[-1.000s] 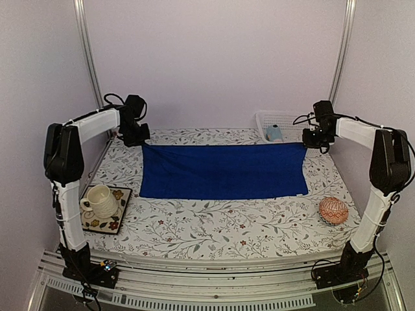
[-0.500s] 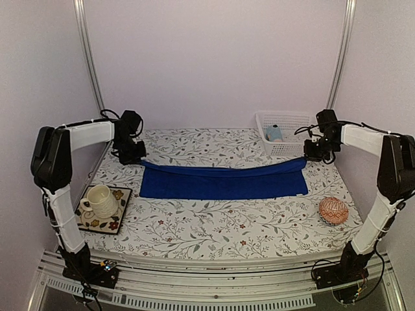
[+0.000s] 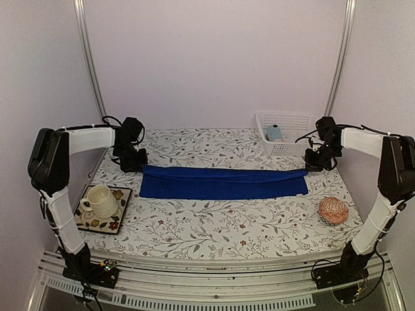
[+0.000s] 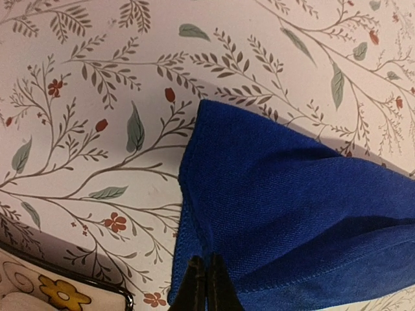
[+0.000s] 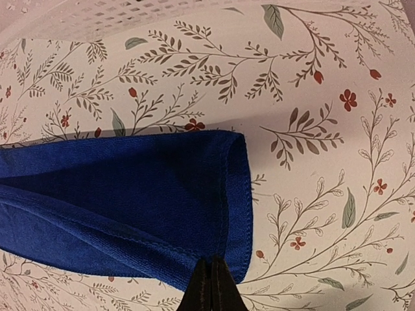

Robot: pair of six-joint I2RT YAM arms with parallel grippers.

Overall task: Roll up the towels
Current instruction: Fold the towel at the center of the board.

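Observation:
The royal-blue towel (image 3: 224,184) lies as a long, narrow, doubled-over strip across the middle of the flowered table. My left gripper (image 3: 133,163) is shut on its far left corner, and my right gripper (image 3: 312,165) is shut on its far right corner. In the left wrist view the jaws (image 4: 206,260) pinch the blue cloth (image 4: 292,194) at its seamed edge. The right wrist view shows the same: black fingers (image 5: 211,264) closed on the hemmed corner of the towel (image 5: 130,194). A smaller light-blue towel (image 3: 275,133) sits in the white basket.
The white basket (image 3: 285,118) stands at the back right, just behind my right gripper; its wall (image 5: 130,13) shows in the right wrist view. A cream cup (image 3: 100,199) rests on a flowered tile (image 3: 120,212) at front left. A pink-red patterned ball (image 3: 333,210) lies at front right.
Both grippers have come down and toward the front with the towel's far edge, laying it over the near half. The spread blue sheet is now a narrow strip.

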